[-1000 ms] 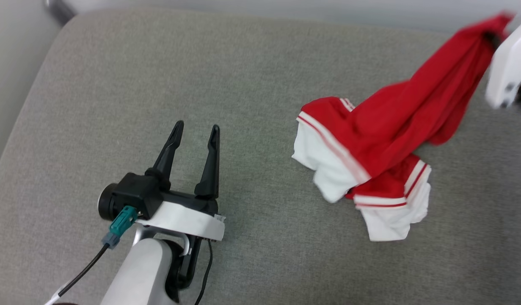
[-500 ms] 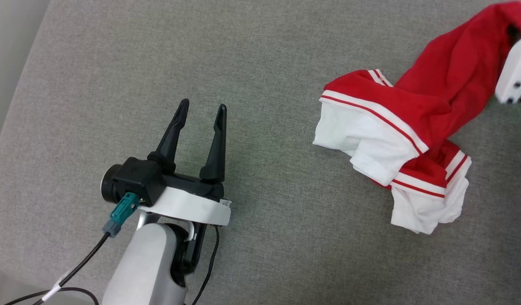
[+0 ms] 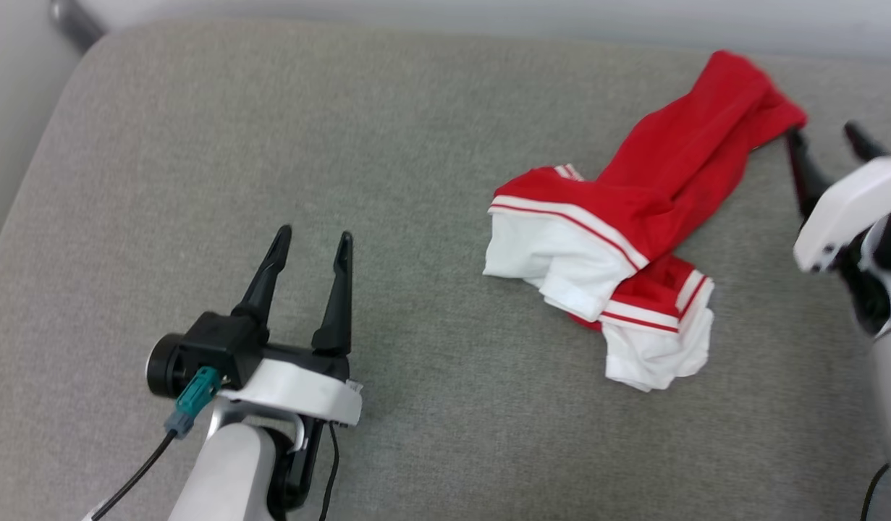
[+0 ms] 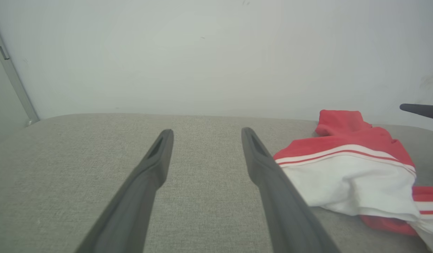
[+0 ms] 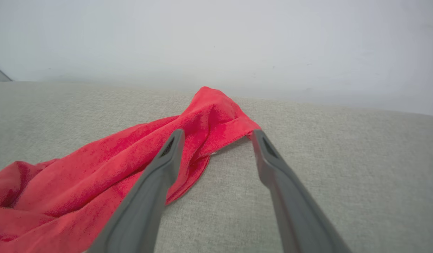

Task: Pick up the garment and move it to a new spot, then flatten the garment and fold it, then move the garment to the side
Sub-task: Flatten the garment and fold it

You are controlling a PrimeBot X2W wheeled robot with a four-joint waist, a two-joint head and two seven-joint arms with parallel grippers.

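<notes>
The garment (image 3: 633,217) lies bunched on the grey cushion's (image 3: 344,130) far right. The right gripper (image 3: 821,132), at the cushion's right edge, and the left gripper (image 3: 313,233), over its near left, gape wide, empty. Flattening likely wants two separate hem corners pinched and drawn apart.

Illumination is bright, even and diffuse in all three views; no single source direction can be determined. In the head view, the left gripper (image 3: 313,233) casts only a faint, soft-edged shadow on the grey cushion (image 3: 431,130). The garment (image 3: 669,174) shows a thin dark rim where it meets the fabric. No glare is present. The right gripper (image 3: 821,134), at the frame edge, is slightly smeared. In the left wrist view the wall (image 4: 202,52) is pale and nearly featureless, and the cushion's far edge bows. In both wrist views the fingers (image 5: 142,211) soften toward the bottom edge. In the right wrist view the garment's red looks grainy.
</notes>
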